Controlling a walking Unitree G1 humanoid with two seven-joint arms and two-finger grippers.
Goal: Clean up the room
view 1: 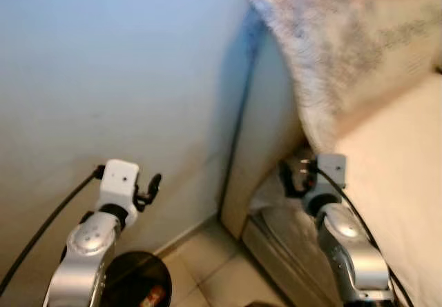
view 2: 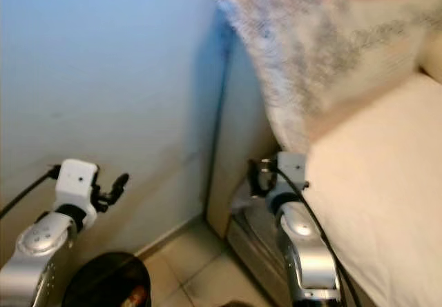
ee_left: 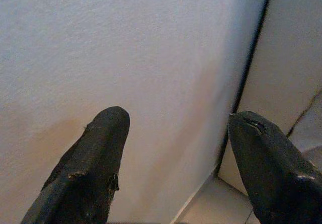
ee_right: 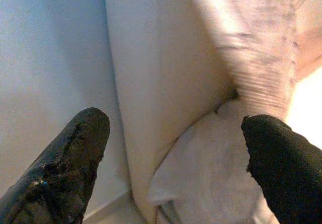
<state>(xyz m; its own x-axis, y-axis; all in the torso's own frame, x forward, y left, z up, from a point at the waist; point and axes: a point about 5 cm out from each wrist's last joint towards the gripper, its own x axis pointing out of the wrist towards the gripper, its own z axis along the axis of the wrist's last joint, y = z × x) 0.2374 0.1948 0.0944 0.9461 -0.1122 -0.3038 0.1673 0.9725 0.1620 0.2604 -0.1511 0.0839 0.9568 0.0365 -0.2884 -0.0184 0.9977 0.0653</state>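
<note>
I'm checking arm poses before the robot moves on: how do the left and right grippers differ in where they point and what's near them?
The left gripper faces the bare wall; the right gripper faces the fuzzy blanket hanging at the bed's corner. The left gripper hangs above a dark bin on the floor; the right gripper sits beside the bed. Both are open and hold nothing.

Silver arms, white wrist blocks, black cables, seemingly matte black fingers.
</note>
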